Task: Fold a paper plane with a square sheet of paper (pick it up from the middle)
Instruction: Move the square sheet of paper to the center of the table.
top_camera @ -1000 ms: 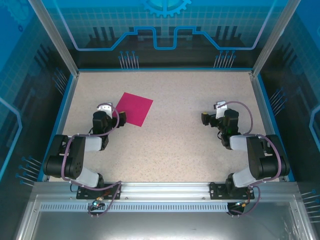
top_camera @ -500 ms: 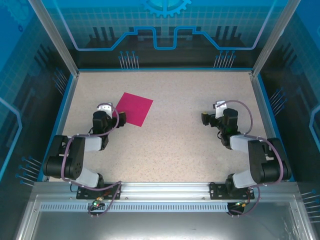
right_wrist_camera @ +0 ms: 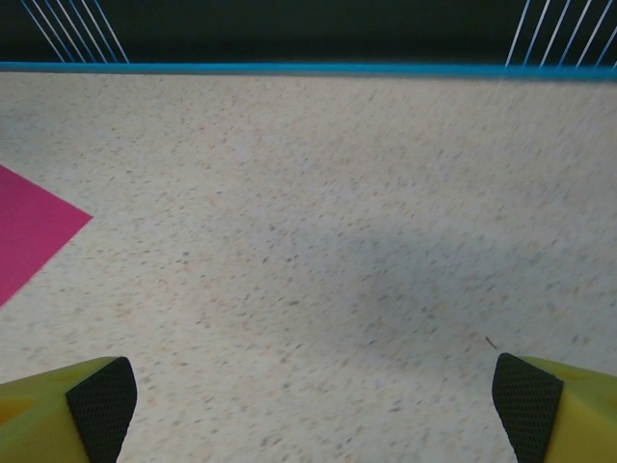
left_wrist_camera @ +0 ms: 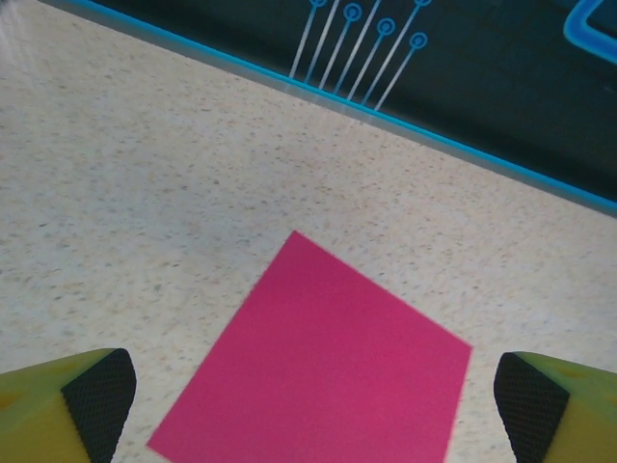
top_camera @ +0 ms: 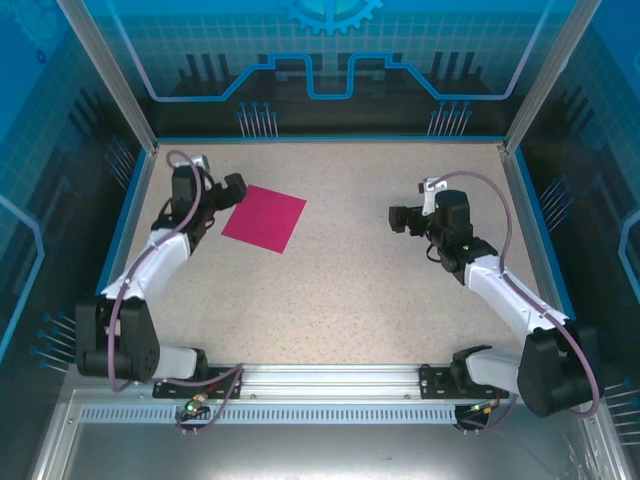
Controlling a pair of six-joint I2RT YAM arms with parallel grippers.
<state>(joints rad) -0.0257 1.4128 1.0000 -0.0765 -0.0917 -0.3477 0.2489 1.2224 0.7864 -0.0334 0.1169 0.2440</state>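
The square sheet of paper (top_camera: pixel 264 218) lies flat on the counter (top_camera: pixel 350 290), on the left side toward the back. It has no folds yet, so the plane is not started.

The left end effector (top_camera: pixel 231 190) sits just beside the sheet's back left corner and points at it. Its two fingers are spread wide with nothing in them. From the left wrist camera the pink sheet (left_wrist_camera: pixel 328 376) lies right in front, between the two fingers (left_wrist_camera: pixel 96 395). It looks lined up this way so it can reach the middle of the paper, where the task says to pick it up.

The right end effector (top_camera: pixel 400 217) is well apart from the sheet, out on the right, and faces left toward it. Its fingers are spread wide too and hold nothing. Its camera catches one pink corner (right_wrist_camera: pixel 24 231) at the left edge. It seems to be waiting to help.

A second ago both arms were tucked back and low. Now both are stretched out. The left one has moved from the sheet's front left corner up to its back left corner. The paper has not moved.
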